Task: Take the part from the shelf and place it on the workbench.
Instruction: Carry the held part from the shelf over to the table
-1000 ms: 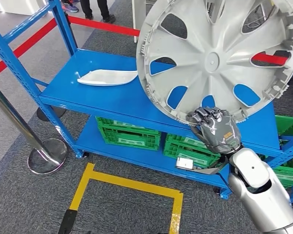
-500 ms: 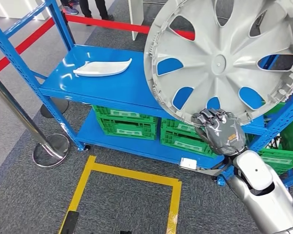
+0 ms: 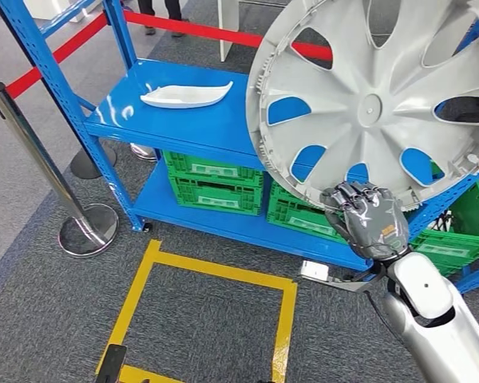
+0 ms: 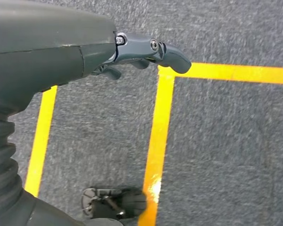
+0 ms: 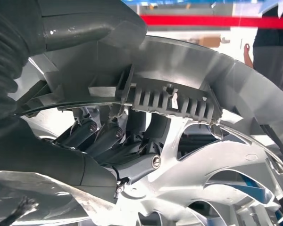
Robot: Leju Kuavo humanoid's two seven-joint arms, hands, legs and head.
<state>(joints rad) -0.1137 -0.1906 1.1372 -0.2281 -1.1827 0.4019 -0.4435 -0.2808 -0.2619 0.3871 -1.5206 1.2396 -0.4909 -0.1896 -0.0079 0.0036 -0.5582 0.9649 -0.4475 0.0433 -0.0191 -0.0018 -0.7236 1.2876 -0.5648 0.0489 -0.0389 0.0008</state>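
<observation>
A large grey wheel cover hangs upright in front of the blue shelf, at the right of the head view. My right hand grips it by its lower rim, fingers wrapped over the edge. In the right wrist view the fingers reach through behind the ribbed rim of the wheel cover. My left hand hangs over the carpet with nothing in it, its fingers loosely extended.
A white curved part lies on the shelf's upper board, with green crates below. A stanchion and a red belt stand to the left and behind. Yellow tape marks a square on the floor. A person stands beyond the barrier.
The whole picture has shifted, so the camera has moved. My right hand keeps its hold on the wheel cover, which now sits a little further right and lower in the view.
</observation>
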